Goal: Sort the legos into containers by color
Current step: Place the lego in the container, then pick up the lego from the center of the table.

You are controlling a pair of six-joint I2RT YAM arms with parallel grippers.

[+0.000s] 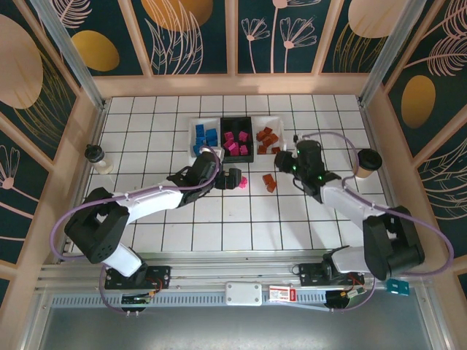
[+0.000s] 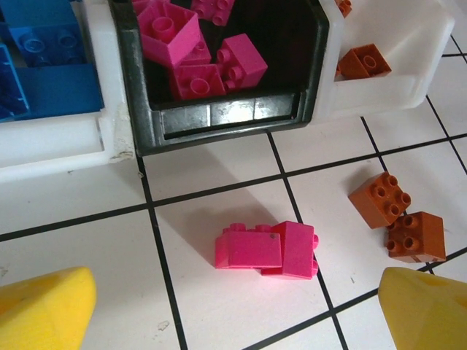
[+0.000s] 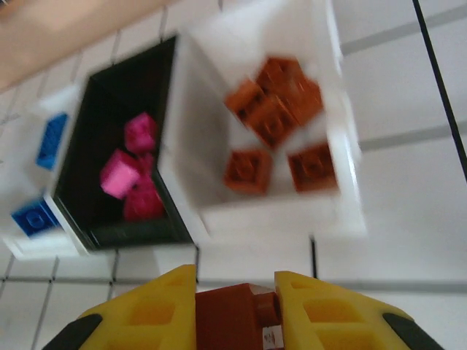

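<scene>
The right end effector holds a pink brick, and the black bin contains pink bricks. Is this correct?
Not quite. The right end effector holds an orange-brown brick, not a pink one; the right wrist view shows it between the yellow fingers. The black bin does contain pink bricks.

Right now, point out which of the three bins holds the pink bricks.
The black bin, in the middle, holds the pink bricks. The left white bin holds blue bricks, the right white bin orange-brown bricks.

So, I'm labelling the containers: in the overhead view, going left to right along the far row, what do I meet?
Left white bin with blue legos → black bin with pink legos → right white bin with orange legos.
</scene>
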